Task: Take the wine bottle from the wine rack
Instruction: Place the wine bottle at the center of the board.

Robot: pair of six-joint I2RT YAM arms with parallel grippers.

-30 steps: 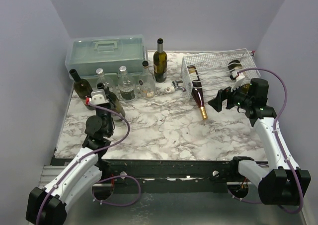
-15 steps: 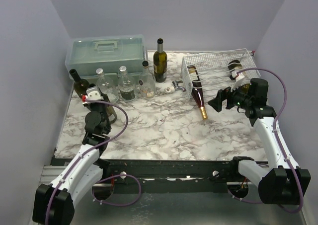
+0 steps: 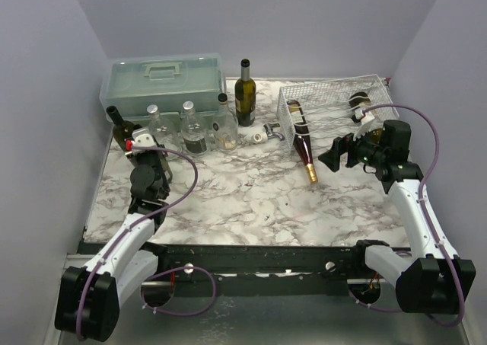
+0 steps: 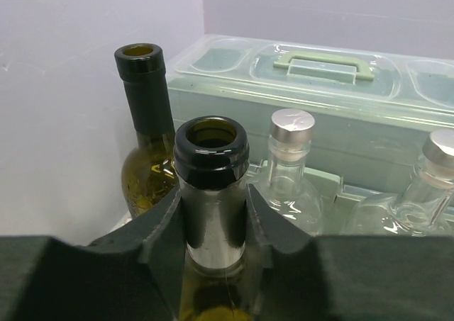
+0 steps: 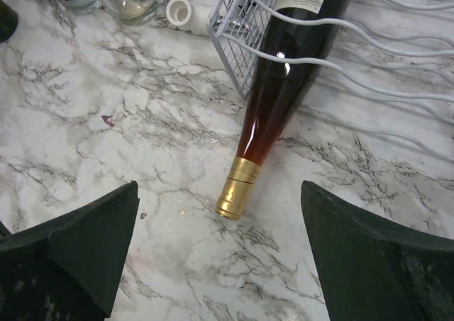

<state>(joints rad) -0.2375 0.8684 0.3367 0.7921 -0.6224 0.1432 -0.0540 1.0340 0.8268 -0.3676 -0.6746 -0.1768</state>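
Note:
The white wire wine rack [image 3: 335,101] lies at the back right. A red wine bottle [image 3: 304,143] with a gold foil cap rests in its left cradle, neck sticking out onto the marble. My right gripper [image 3: 332,156] hovers open just right of that neck; in the right wrist view the gold cap [image 5: 239,188] lies on the table between the spread fingers of this gripper [image 5: 220,188], untouched, with the rack [image 5: 234,23] beyond it. My left gripper [image 4: 211,200] is shut on the neck of an upright green bottle [image 4: 211,151] at the far left [image 3: 156,161].
A second bottle [image 3: 358,101] lies in the rack's right side. A pale green toolbox [image 3: 163,82] stands at the back left, with a dark bottle [image 3: 122,128], clear glass bottles [image 3: 194,132] and a tall green bottle [image 3: 244,94] in front of it. A small white object [image 3: 262,135] lies beside the rack.
My left arm has carried its green bottle back and to the left, closer to the group of bottles by the toolbox. The right arm has not moved.

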